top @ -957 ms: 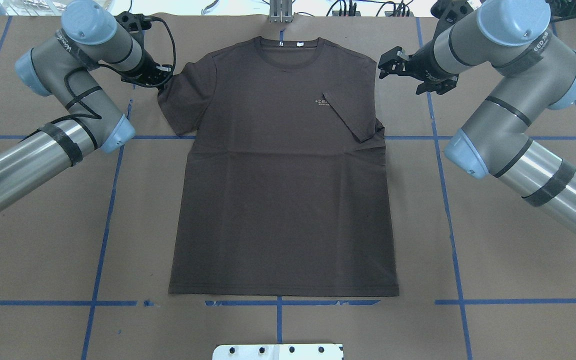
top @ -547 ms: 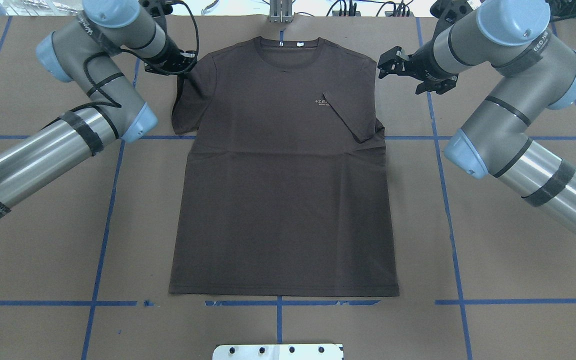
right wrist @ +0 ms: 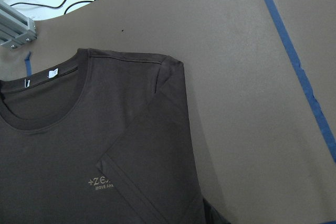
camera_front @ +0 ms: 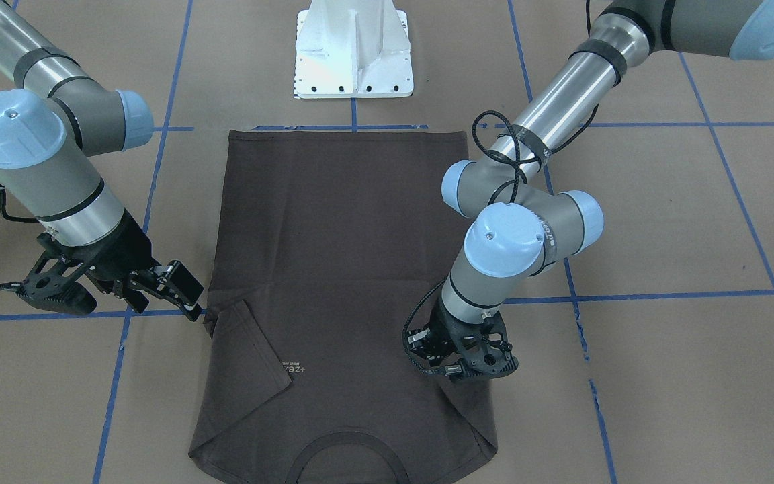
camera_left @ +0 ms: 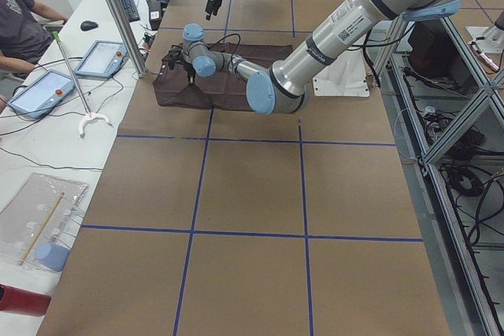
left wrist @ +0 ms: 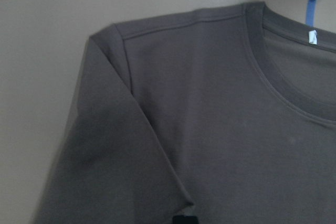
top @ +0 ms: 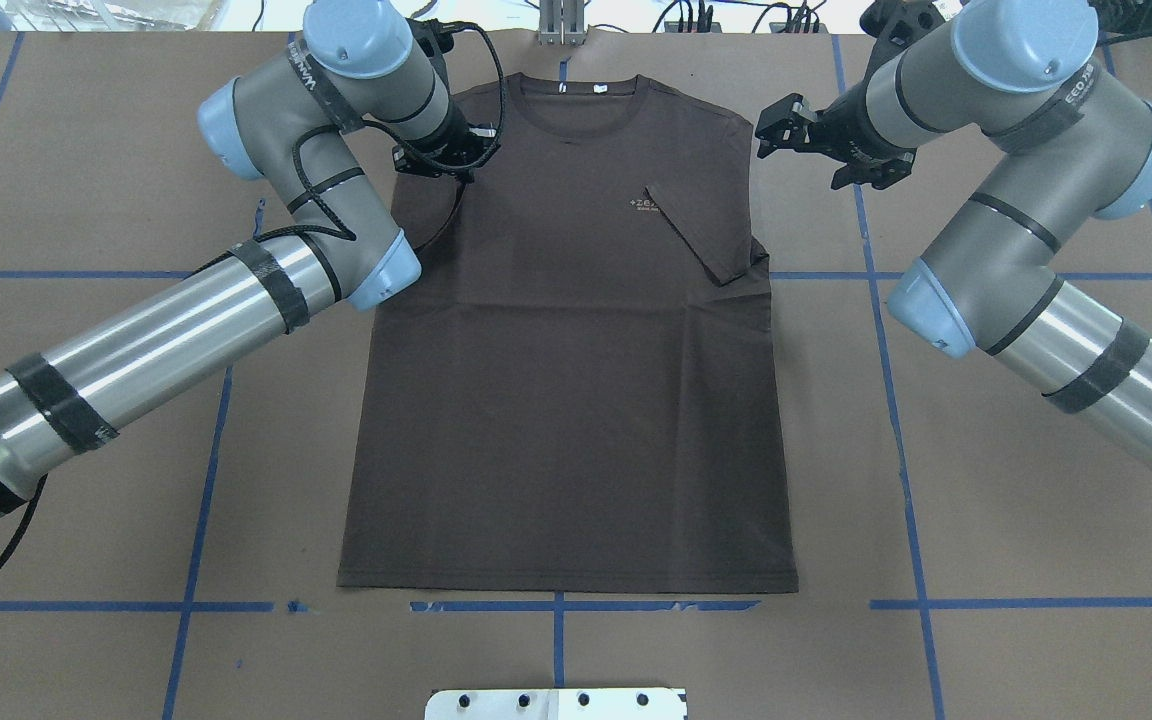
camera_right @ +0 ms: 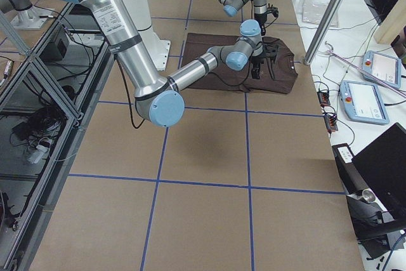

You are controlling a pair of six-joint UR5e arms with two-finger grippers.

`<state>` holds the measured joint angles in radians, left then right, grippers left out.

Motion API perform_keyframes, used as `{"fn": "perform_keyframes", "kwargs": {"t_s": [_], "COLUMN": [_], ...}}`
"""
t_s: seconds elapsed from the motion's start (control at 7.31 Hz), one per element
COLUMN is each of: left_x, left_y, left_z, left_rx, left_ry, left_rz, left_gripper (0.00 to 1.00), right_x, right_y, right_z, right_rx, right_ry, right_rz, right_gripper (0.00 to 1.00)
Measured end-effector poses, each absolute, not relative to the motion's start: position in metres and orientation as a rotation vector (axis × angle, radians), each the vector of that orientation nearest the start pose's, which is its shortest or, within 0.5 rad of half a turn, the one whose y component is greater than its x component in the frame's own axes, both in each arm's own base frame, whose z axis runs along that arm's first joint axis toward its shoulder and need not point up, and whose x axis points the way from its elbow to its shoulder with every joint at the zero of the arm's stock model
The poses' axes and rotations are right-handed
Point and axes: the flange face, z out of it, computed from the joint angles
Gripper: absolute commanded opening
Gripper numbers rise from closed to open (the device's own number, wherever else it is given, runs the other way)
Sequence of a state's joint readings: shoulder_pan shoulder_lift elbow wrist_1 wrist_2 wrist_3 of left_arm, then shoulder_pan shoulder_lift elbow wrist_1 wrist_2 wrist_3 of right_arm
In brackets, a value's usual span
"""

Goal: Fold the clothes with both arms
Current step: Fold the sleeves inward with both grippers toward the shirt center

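Note:
The dark grey-brown T-shirt (top: 566,400) lies flat, front up, with its collar at the far side. Its right sleeve (top: 706,235) is folded inward onto the chest by the pale lettering. My left gripper (top: 436,165) hangs over the left chest and is shut on the left sleeve, which is drawn inward over the body. The left wrist view shows the sleeve (left wrist: 121,171) doubled over below the shoulder seam. My right gripper (top: 768,128) is open and empty, just outside the right shoulder. In the front-facing view the shirt (camera_front: 340,222) lies between the left gripper (camera_front: 457,373) and the right gripper (camera_front: 189,296).
The white pedestal plate (top: 556,703) stands at the near table edge. Blue tape lines (top: 896,400) cross the brown table cover. An aluminium post (top: 561,20) rises behind the collar. An operators' bench with tablets (camera_left: 98,57) and a seated person (camera_left: 20,25) lies past the far edge.
My left arm has swung right with the left sleeve, from outside the shirt to over the left chest. The sleeve is now folded in. The right arm has not moved.

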<state>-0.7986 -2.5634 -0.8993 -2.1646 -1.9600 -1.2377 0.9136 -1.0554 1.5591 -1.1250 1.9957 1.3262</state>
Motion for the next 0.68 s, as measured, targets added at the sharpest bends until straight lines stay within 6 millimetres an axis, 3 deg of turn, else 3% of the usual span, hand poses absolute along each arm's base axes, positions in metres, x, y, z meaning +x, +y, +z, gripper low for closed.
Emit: {"fn": "perform_keyframes", "kwargs": {"t_s": [0.14, 0.27, 0.55, 0.68], "left_x": [0.542, 0.547, 0.551, 0.549], "left_y": [-0.684, -0.683, -0.677, -0.663], "left_z": [0.244, 0.242, 0.229, 0.213], "left_rx": [0.188, 0.195, 0.197, 0.187], "left_ry": [0.950, 0.950, 0.979, 1.025], "left_rz": [-0.254, -0.255, -0.270, -0.298], "left_gripper": [0.40, 0.59, 0.64, 0.64], "right_x": [-0.346, -0.346, -0.355, -0.364], "right_y": [-0.598, -0.598, -0.591, -0.579], "right_z": [0.315, 0.315, 0.313, 0.310], "right_rx": [0.183, 0.183, 0.175, 0.160], "right_ry": [-1.003, -1.003, -1.009, -1.020], "right_rz": [0.410, 0.410, 0.401, 0.402], "right_gripper": [1.00, 1.00, 1.00, 1.00]}}
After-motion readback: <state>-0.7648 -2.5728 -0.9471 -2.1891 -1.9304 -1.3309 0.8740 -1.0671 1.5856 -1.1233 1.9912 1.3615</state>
